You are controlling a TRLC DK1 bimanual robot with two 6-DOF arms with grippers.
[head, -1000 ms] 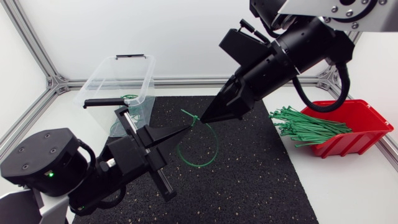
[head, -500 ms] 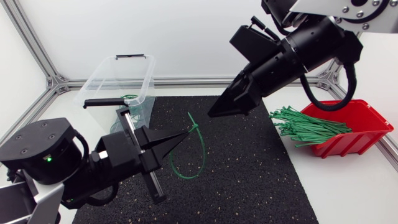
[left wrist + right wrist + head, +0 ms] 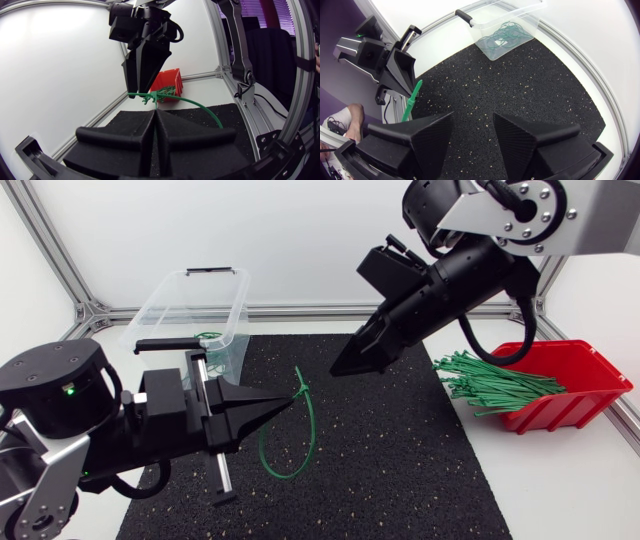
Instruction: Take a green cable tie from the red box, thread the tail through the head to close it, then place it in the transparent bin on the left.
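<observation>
- Head view: the left end effector (image 3: pixel 288 399) is above the black mat (image 3: pixel 420 460), closed on a green cable tie (image 3: pixel 302 389) pinched at its fingertips.
- That tie is closed into a loop that hangs below the fingertips, over the mat, with a short tail sticking up past the head.
- Left wrist view: the two fingers (image 3: pixel 125 137) meet with no gap, and the tie comes out from between their tips and curves away to one side.
- The right end effector (image 3: pixel 340 367) is in the air, apart from the tie, pointing down toward it.
- Right wrist view: its fingers (image 3: pixel 427 130) stand apart with nothing between them, only mat showing below the gap.
- The red box (image 3: pixel 585 370) sits on the tabletop (image 3: pixel 560 480) at the right edge of the mat, with a bundle of green ties (image 3: pixel 490 383) sticking out over its rim.
- The transparent bin (image 3: pixel 190 305) stands at the mat's far left corner and holds several looped ties (image 3: pixel 507 34).
</observation>
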